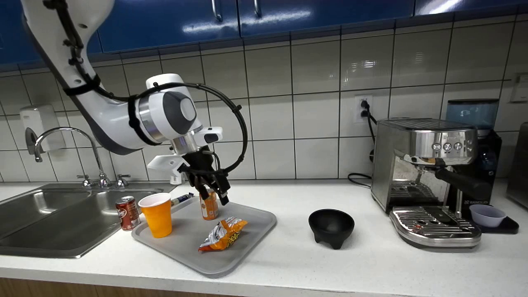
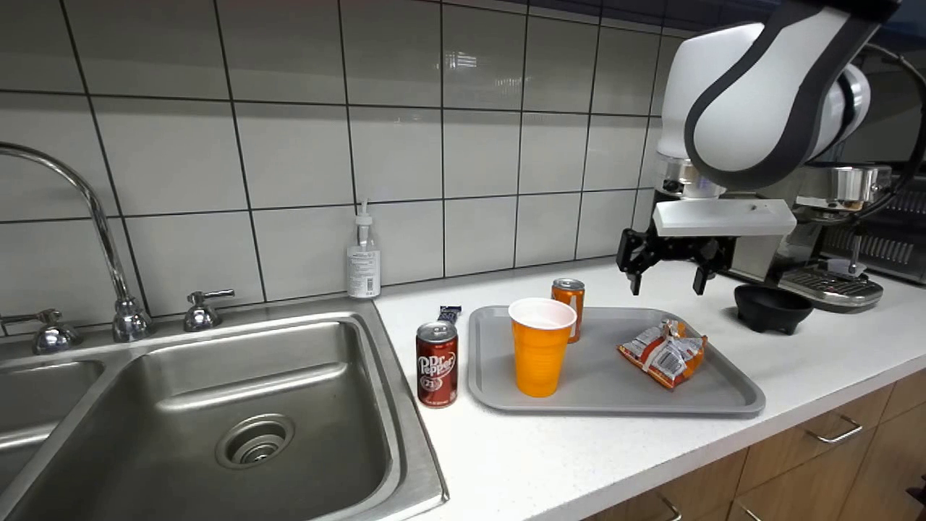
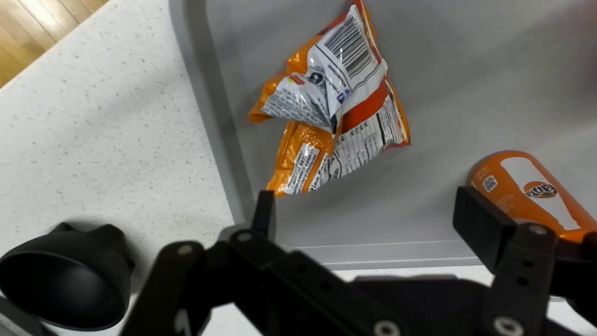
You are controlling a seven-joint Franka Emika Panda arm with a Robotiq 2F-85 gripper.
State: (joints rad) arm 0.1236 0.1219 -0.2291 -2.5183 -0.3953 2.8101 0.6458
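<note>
Above the counter (image 2: 521,459), the gripper (image 2: 667,284) is held with fingers apart, nothing gripped; the bag (image 3: 338,107), cup (image 1: 159,216) and orange can (image 1: 209,207) are already set on the tray (image 2: 600,369); the red can (image 2: 437,367) is seen just beside it. No grip is judged to be under way.

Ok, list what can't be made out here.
Orange can: top, wrist view, behind the gripper and past the right edge.
Orange cup: inside bottom, both exterior views, hidden by its wall.
Blue wrapper: any lettering, both exterior views, too small.
Dark appliance: cut off by the right edge in an exterior view.
</note>
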